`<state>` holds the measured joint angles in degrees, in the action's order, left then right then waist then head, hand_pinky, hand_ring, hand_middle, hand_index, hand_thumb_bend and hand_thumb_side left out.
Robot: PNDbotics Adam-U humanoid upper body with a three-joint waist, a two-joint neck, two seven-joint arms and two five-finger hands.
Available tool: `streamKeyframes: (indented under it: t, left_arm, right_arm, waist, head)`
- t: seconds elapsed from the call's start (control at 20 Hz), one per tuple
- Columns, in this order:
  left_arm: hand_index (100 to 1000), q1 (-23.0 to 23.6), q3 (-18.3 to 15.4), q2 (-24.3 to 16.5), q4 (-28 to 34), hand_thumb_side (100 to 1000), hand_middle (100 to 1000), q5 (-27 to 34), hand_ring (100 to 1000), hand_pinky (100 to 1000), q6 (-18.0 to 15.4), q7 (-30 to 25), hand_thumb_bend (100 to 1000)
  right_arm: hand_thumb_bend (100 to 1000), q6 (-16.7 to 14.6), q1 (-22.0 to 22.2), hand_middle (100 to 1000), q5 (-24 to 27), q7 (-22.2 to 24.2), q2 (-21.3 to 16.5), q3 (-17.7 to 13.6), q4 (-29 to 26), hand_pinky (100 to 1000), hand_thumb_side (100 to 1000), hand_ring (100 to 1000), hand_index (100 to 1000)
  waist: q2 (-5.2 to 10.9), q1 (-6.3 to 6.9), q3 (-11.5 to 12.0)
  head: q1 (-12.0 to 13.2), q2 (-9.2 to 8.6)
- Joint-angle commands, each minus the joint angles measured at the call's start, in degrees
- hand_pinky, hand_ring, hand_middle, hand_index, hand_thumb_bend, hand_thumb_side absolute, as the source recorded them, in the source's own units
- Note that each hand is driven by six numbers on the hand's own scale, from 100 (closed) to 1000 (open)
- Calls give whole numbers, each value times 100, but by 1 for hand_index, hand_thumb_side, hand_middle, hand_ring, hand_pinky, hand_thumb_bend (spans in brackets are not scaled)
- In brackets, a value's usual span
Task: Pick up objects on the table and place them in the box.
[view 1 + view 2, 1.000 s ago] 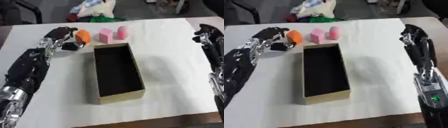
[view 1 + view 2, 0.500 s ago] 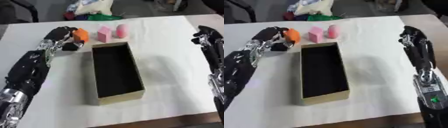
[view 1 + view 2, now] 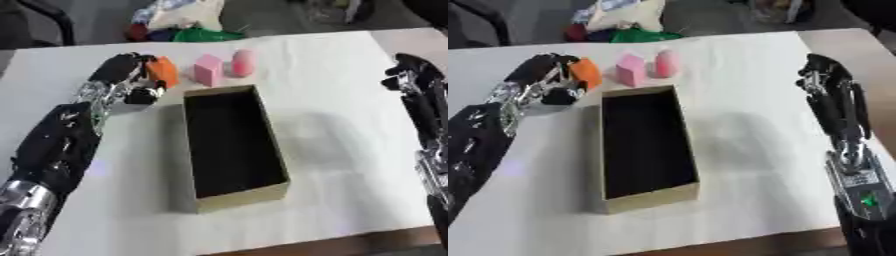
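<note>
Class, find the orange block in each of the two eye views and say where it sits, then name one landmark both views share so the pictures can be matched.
Left eye view: the orange block is upper left, against the left hand, left of the pink cube.
Right eye view: the orange block is upper left, nearer the left edge.
Shared landmark: the open cardboard box, just right of and below the block.

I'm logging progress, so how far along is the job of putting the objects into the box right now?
Nothing looks done yet: the box appears empty. In hand: the left robot hand is curled around the orange block, just beyond the box's far left corner. Left to do: that block must go in, then the pink cube and the pink rounded piece, both on the table behind the box. The right robot hand hangs idle at the right.
</note>
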<state>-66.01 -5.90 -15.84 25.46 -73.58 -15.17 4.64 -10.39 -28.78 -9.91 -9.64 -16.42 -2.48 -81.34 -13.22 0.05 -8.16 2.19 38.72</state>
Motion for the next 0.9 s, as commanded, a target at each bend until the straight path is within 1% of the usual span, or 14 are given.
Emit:
streamKeyframes:
  t: [0.05, 0.55, 0.75, 0.9]
  left_arm:
    - [783, -107, 8, -78, 186, 437, 496, 227, 503, 608, -140, -52, 100]
    - [785, -93, 228, -234, 796, 426, 495, 881, 503, 611, -716, -424, 100]
    - [786, -58, 449, -253, 1155, 419, 496, 1188, 505, 613, -1040, -612, 100]
    - [790, -36, 703, -238, 1458, 413, 504, 1431, 511, 616, -1289, -823, 100]
  right_arm:
    - [100, -17, -71, 603, 25, -1, -80, -44, -58, 679, 788, 617, 823]
    - [100, -15, 50, 603, -50, -4, -54, -63, -89, 680, 783, 618, 824]
    - [100, -12, 81, 604, -71, -3, -49, -68, -102, 680, 781, 619, 824]
    - [100, -11, 93, 604, -86, 0, -42, -69, -106, 681, 780, 619, 825]
  waist:
    - [167, -16, 4]
    - [395, 18, 158]
    - [455, 28, 210]
    - [497, 29, 237]
  head:
    - [-5, -19]
    - [-59, 113]
    - [-92, 148]
    - [-113, 160]
